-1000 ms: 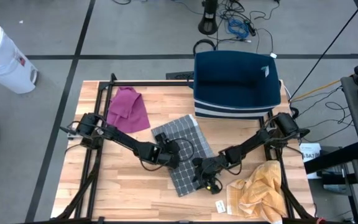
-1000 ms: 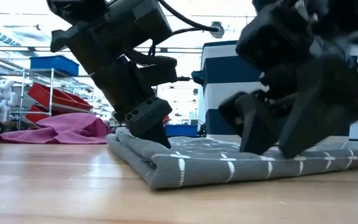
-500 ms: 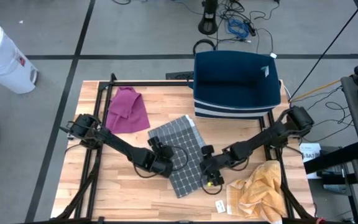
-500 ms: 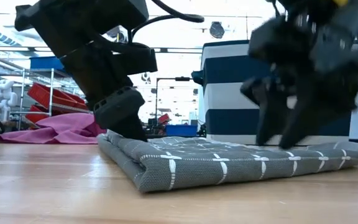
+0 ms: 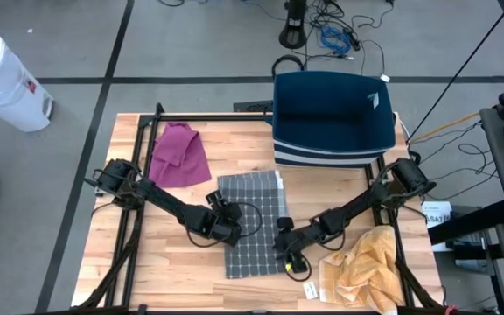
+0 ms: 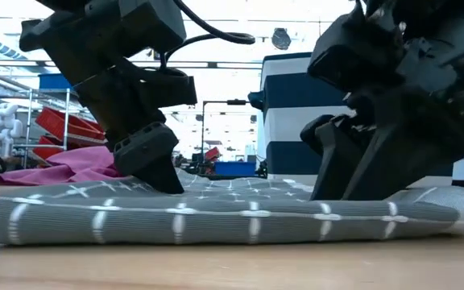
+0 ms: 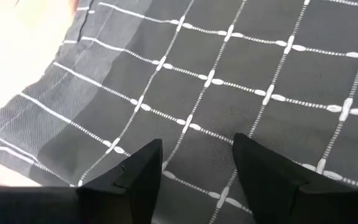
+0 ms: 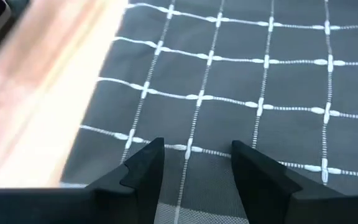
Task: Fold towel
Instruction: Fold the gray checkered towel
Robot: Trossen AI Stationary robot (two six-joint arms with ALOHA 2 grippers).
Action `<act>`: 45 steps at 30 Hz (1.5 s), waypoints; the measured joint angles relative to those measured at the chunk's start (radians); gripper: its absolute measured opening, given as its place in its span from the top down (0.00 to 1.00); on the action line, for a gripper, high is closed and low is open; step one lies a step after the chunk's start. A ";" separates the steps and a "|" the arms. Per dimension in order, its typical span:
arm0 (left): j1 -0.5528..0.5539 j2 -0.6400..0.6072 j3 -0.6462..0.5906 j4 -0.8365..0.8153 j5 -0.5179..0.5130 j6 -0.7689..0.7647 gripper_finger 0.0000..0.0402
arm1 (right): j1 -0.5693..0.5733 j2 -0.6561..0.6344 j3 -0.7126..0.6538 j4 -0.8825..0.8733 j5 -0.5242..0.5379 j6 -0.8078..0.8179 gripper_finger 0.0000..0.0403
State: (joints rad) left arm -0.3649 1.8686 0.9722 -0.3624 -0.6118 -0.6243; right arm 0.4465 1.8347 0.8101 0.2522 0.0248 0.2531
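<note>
A grey towel (image 5: pixel 254 223) with white grid lines lies folded flat in the middle of the table, its sides square to the table's edges. My left gripper (image 5: pixel 227 229) stands open over the towel's left side, slanting down from the left. My right gripper (image 5: pixel 287 248) stands open at the towel's right edge near its near corner, slanting down from the right. In the low view both grippers' fingers (image 6: pixel 158 171) (image 6: pixel 351 179) come down onto the towel's top (image 6: pixel 216 211). My left gripper rests its two spread fingertips (image 7: pixel 149 154) on the towel's top layer (image 7: pixel 197 127), a little in from its left edge, slanting down from the table's left. The towel lies flat under them. Nothing is pinched. My right gripper rests its two spread fingertips (image 8: pixel 146 155) on the towel's top (image 8: pixel 197 124) near its right edge, slanting down from the table's right. The towel lies flat on the table under them. Nothing is between the fingers.
A pink cloth (image 5: pixel 179 154) lies at the far left. A yellow cloth (image 5: pixel 366 267) is bunched at the near right, a white card (image 5: pixel 310 289) beside it. A blue-and-white striped bin (image 5: pixel 332 118) stands at the far edge. Black frame rails (image 5: pixel 138 149) border the table.
The towel has turned about on the table: it lay slanted and now lies square to the edges, its near end swung toward the table's left. My left gripper has gone toward the near left with it. My right gripper's wrist has turned.
</note>
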 joint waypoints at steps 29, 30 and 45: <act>-0.342 -0.121 0.000 0.319 -0.113 0.246 0.48 | 0.198 -0.083 0.002 -0.069 0.120 -0.109 0.51; -0.353 -0.119 0.000 0.322 -0.113 0.246 0.48 | 0.204 -0.082 0.002 -0.074 0.149 -0.118 0.49; -0.407 -0.011 0.001 0.514 -0.044 0.268 0.48 | 0.204 -0.079 0.002 -0.060 0.180 -0.101 0.28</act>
State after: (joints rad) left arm -0.7717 1.8579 0.9733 0.1511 -0.6554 -0.3564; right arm 0.6503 1.7561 0.8120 0.1925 0.2053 0.1523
